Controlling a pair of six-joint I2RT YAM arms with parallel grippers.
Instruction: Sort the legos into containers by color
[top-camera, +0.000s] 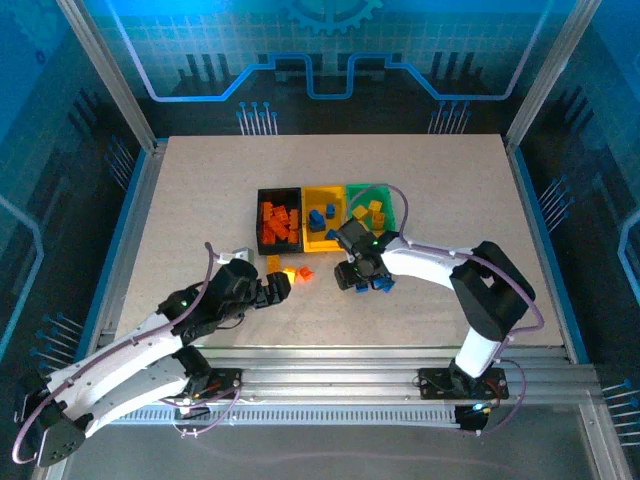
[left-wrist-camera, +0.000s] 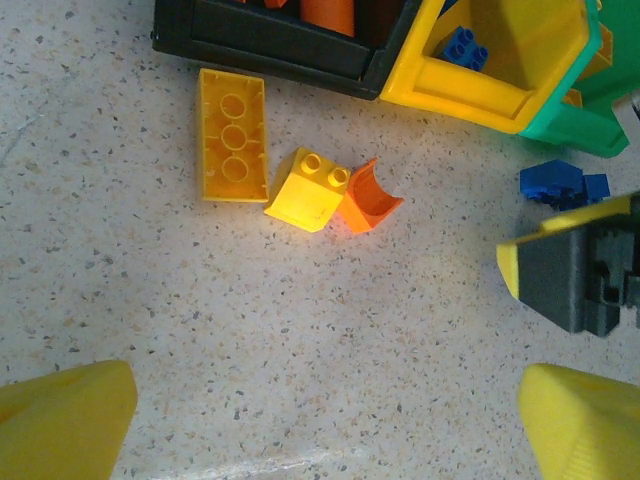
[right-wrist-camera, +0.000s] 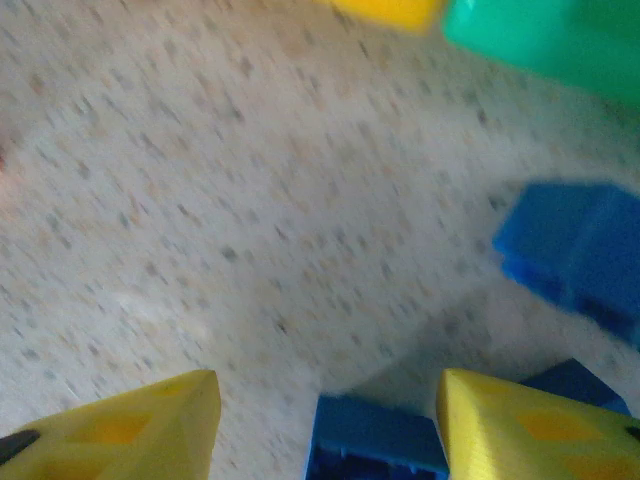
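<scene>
Speckled worktop lies under both arms. Nearest you, your left hand hangs released, fingers spread wide, short of a small yellow brick touching an orange curved brick, with a flat yellow brick just beside. Your right hand straddles a blue brick; you cannot tell whether it grips. Beyond, the black bin holds orange legos, the yellow bin blue, the green bin yellow.
</scene>
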